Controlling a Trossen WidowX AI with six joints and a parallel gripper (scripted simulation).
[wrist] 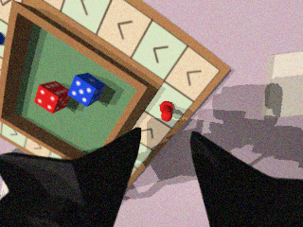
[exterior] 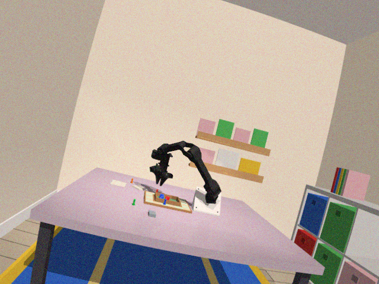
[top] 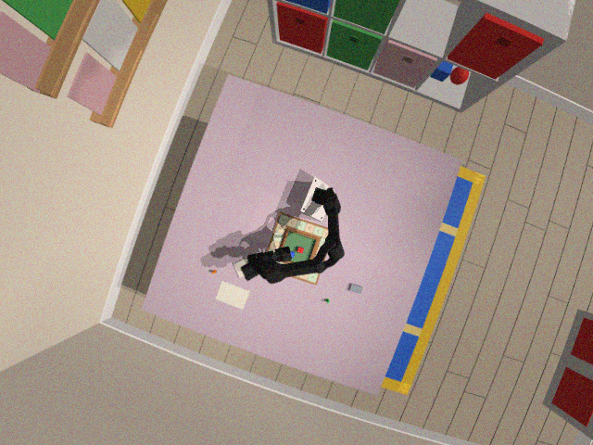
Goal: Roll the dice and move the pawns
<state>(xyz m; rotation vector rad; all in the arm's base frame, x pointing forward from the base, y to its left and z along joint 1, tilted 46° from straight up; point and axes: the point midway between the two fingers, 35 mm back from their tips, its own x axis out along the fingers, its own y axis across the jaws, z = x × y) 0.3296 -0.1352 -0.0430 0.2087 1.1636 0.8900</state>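
My gripper (exterior: 159, 184) (wrist: 166, 134) is partly open and empty, above the board's edge. The red pawn (wrist: 166, 111) (exterior: 157, 190) stands on a green square beside a corner square, just beyond the fingertips in the wrist view. The blue pawn (exterior: 164, 202) stands on the board's opposite side and barely shows at the wrist view's left edge (wrist: 1, 38). The red die (wrist: 52, 96) (top: 300, 249) and blue die (wrist: 85, 89) (exterior: 161, 196) lie near each other in the green-floored tray (wrist: 52, 61). Each shows several pips on top.
The board (wrist: 124, 28) has arrow squares around the tray. An orange pawn (top: 213, 271) (exterior: 131, 180), a green pawn (top: 326, 300) (exterior: 134, 202), a grey block (top: 355, 288) (exterior: 151, 213) and a pale card (top: 233, 295) (exterior: 118, 183) lie around it. A smaller card (wrist: 289, 71) lies near the board.
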